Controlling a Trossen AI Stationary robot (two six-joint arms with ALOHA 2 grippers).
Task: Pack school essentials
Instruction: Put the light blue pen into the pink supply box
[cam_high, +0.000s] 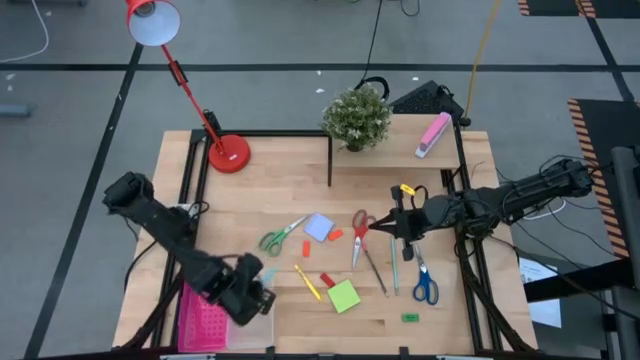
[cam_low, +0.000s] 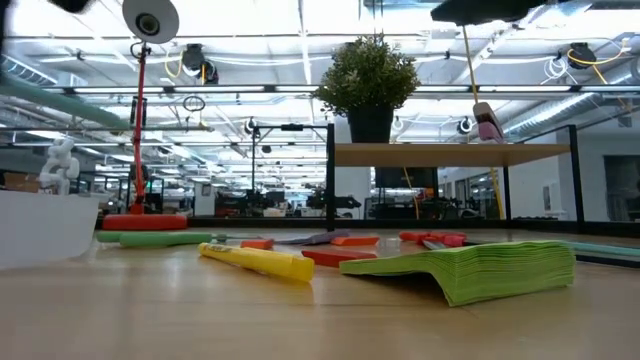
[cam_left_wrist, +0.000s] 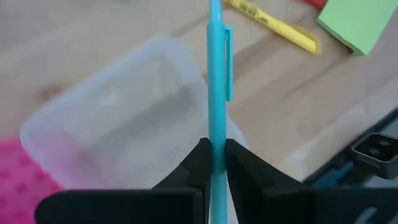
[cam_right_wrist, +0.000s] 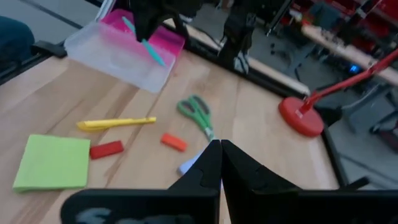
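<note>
Clamped in left claw (cam_left_wrist: 212, 163): thin turquoise plastic pen (cam_left_wrist: 214, 81), poised above clear plastic tub (cam_left_wrist: 118, 118) at near desk (cam_high: 270, 205) corner. Farther off, right claw (cam_right_wrist: 219, 163) pressed together, empty, hovering over scattered scissors, arm stretched inward.

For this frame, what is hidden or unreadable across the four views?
- Left tool: shut on the teal pen in its wrist view; in the high view its own body hides the grip.
- Clear container: blurred there, contents unreadable.
- Green block: too small to identify from above.
- Blue scissors: not visible in the low view.
</note>
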